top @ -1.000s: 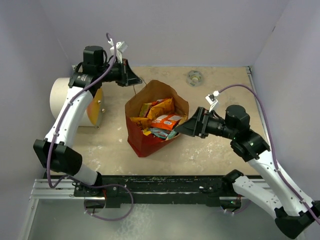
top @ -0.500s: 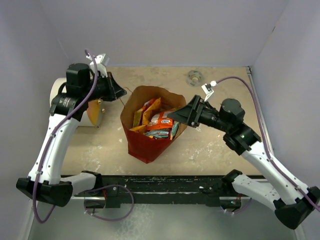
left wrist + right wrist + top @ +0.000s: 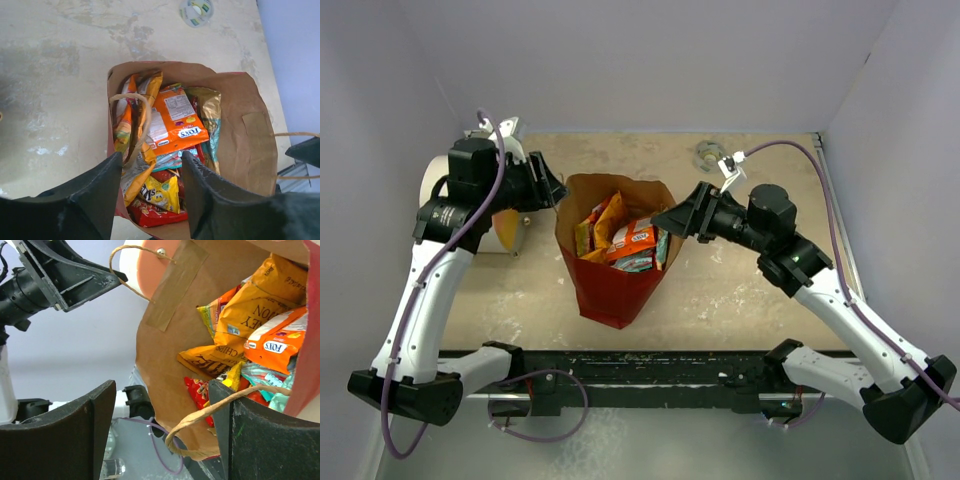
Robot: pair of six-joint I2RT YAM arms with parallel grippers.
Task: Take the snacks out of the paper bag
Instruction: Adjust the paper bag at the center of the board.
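The left hand (image 3: 150,161) is held open at the paper bag's (image 3: 250,145) left rim. The right hand (image 3: 162,387) is held open at its right rim. The snacks (image 3: 175,120) are packed inside.

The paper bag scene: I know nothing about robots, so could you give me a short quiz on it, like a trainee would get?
1. True or false: the paper bag lies on its side.
2. The left gripper and the right gripper are: A) both open, B) both shut, C) one open, one shut.
3. Where are the snacks?

Key: 1) False, it stands upright with its mouth open. 2) A. 3) All that show are inside the bag.
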